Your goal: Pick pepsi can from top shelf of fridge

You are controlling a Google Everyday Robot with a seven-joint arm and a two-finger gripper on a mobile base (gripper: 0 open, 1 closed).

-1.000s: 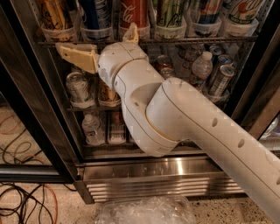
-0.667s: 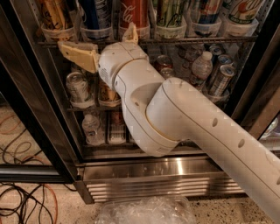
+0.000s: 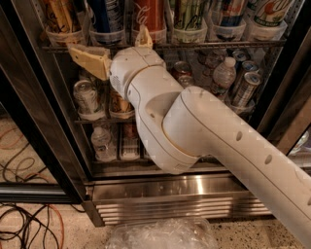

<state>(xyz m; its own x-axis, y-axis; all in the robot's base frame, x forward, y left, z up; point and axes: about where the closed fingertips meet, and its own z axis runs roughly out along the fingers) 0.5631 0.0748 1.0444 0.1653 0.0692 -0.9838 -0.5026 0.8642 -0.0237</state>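
Plastic wrap (image 3: pixel 160 234) lies crumpled right at the bottom edge, on the speckled floor, with a tangle of cables (image 3: pixel 22 228) off to the side. Just behind it runs the ribbed steel grille (image 3: pixel 180 206) at the foot of the fridge (image 3: pixel 34 126), door open. The big white arm (image 3: pixel 218 146) sweeps in from the lower corner and fills the middle of the view, covering much of the lower racks.

Up at its tip, the gripper (image 3: pixel 107 39) sits at the front edge of the top shelf (image 3: pixel 218 44). Its two tan fingers (image 3: pixel 90 58) are spread wide apart, with nothing clamped between them. One finger points out along the rack's front wire; the other pokes up just in front of the red Coca-Cola can (image 3: pixel 148 12).

And there's the pepsi can (image 3: pixel 106 14), dark blue, standing upright in its clear tray on the top shelf, second from the end, right next to the red can and just above the gap between the fingers. Whether either finger touches it is hard to say from this angle.

Farther back, a green can (image 3: pixel 187 12) stands beside the red one. On the rack below are a silver can (image 3: pixel 86 97) and a water bottle (image 3: pixel 224 75).
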